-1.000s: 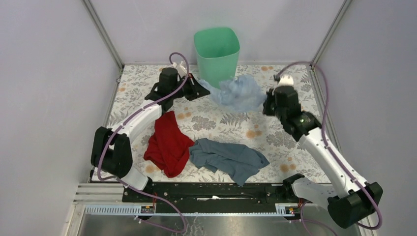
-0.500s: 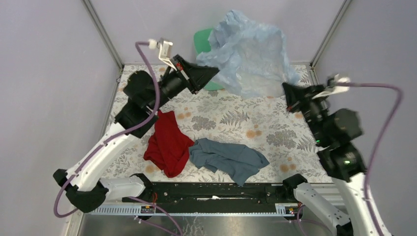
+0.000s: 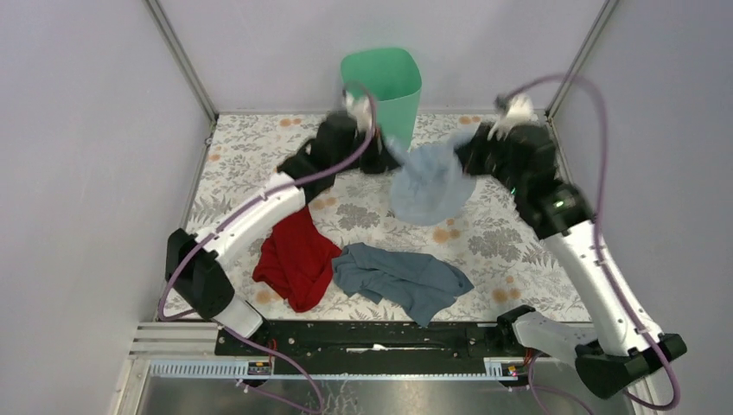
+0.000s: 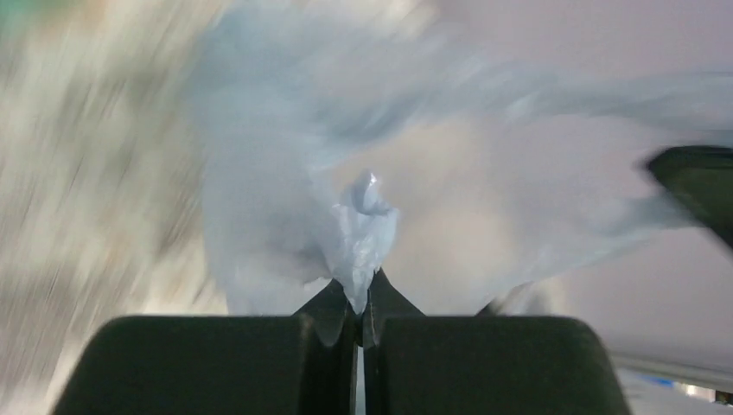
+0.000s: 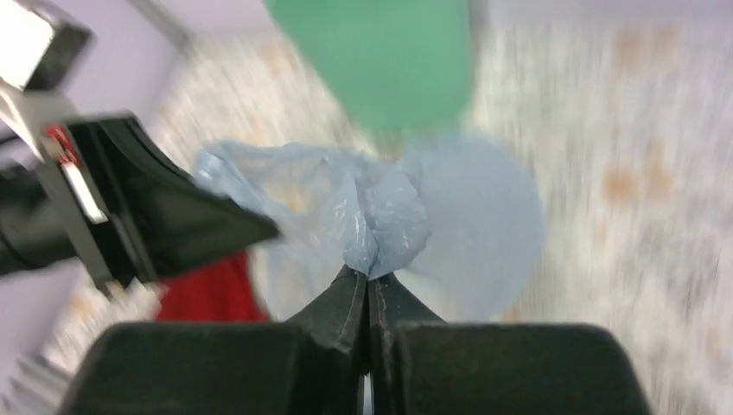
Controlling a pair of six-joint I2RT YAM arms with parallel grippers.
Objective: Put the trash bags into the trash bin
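The pale-blue trash bag (image 3: 428, 183) hangs billowed between my two grippers, just in front of the mint-green trash bin (image 3: 381, 86) at the back of the table. My left gripper (image 3: 391, 152) is shut on the bag's left edge, and the pinched plastic (image 4: 361, 229) bunches up right above its jaws. On the opposite side my right gripper (image 3: 468, 149) is shut on the other edge, where the bag (image 5: 380, 212) gathers into a knot at its tips. The bin (image 5: 380, 60) shows blurred beyond the bag. Both wrist views are smeared by motion.
A red cloth (image 3: 296, 253) and a grey-blue cloth (image 3: 399, 277) lie on the floral table cover (image 3: 484, 242) near the front. Purple-grey walls and metal posts (image 3: 181, 60) enclose the table. The left gripper's body (image 5: 147, 207) appears in the right wrist view.
The bag was lifted high and spread wide half a second ago; now both arms have swung down and inward, and the bag hangs lower and smaller in front of the bin.
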